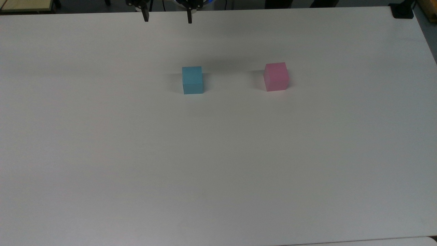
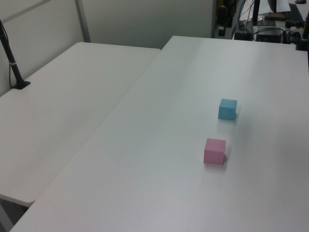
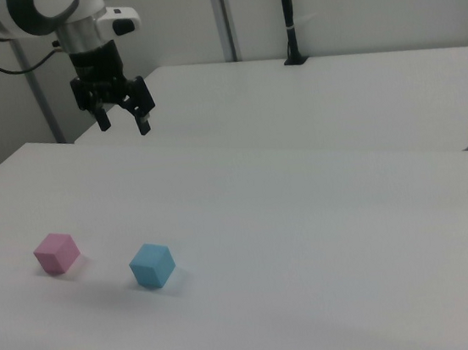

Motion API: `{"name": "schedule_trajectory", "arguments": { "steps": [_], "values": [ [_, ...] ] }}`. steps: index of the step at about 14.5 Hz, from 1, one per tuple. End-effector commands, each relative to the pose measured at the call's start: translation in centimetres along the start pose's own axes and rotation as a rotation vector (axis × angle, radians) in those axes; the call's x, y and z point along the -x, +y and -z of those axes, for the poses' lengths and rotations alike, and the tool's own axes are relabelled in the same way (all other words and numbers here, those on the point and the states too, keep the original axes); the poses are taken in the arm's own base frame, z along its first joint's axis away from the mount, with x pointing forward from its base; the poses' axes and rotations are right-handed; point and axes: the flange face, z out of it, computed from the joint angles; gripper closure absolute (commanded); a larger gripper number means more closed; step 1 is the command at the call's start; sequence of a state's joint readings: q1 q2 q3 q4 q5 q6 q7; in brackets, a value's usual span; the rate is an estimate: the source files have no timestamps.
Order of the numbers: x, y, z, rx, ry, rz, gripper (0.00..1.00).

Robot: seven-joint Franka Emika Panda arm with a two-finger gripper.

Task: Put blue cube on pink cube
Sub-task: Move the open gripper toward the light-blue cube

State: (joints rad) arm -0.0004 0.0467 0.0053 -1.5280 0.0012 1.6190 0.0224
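White table takes up most of the scene, with a second white table butted against it on the left view's left and a grey partition wall behind. Top view gives the flat layout: blue cube sits on the table toward the far side, pink cube well apart from it to the top view's right, both resting flat with nothing stacked. Top view catches just the two black fingertips of the gripper at the far edge. Right view gives what that one lacks: the whole gripper with the white arm above it, hanging high over the table, clearly off the surface and well away from both cubes. Right view has the order flipped, pink cube on the right view's left, blue cube just to its right and a bit nearer the camera. Left view shows the blue cube farther back and the pink cube nearer, plus a black post clamped on the second table and cluttered gear past the far edge. Gripper fingers are spread wide, nothing between them, touching nothing.
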Motion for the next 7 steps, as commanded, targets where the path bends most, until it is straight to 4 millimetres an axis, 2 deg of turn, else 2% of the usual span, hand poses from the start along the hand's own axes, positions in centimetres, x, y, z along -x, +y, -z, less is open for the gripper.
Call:
{"name": "schedule_trajectory", "arguments": {
  "steps": [1,6,7],
  "values": [
    [1.7,-3.1,1.1,-0.017,-0.008,0.043,0.00],
    [2.5,-3.7,1.8,-0.016,0.001,0.030,0.00],
    [2.8,-4.4,1.3,-0.015,-0.012,0.043,0.00]
  ]
}}
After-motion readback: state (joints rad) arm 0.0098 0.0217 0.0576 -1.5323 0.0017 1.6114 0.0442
